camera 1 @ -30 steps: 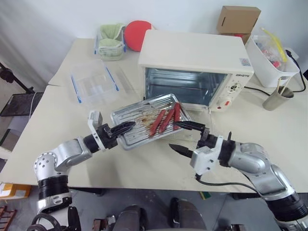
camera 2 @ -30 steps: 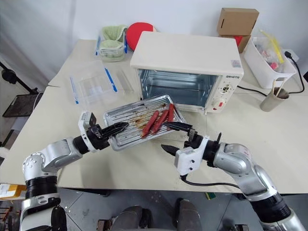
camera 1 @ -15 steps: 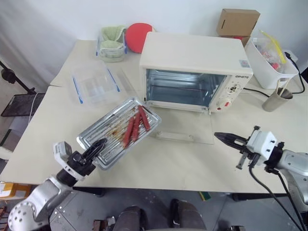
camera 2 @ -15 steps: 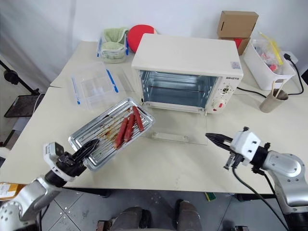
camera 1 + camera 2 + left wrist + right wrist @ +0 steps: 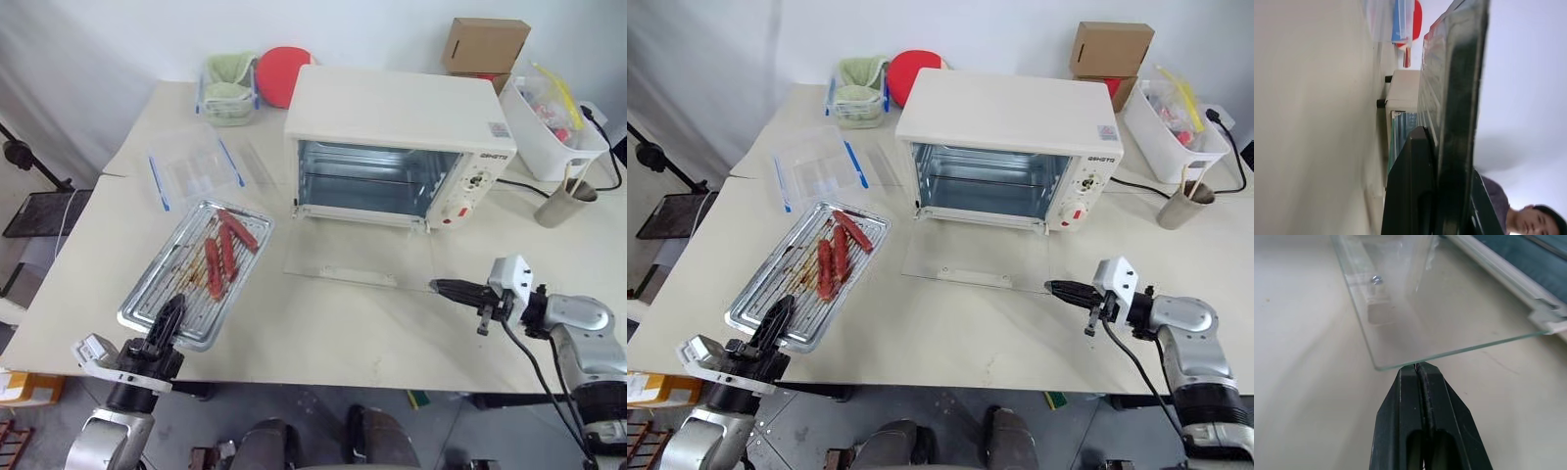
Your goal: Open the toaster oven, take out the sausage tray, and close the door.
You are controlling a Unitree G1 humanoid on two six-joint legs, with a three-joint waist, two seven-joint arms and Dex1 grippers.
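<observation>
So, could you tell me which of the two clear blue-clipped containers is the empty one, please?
The nearer container, standing just beyond the sausage tray, is empty; the far container beside the red disc holds something green.

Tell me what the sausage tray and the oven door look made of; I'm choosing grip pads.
The sausage tray looks like thin, shiny metal: silver, mirror-like, with a ribbed bottom and brown grease marks. The door looks like clear glass: the tabletop shows through it, and its bare edge has a greenish tint in the right wrist view. Both are probably slick.
</observation>
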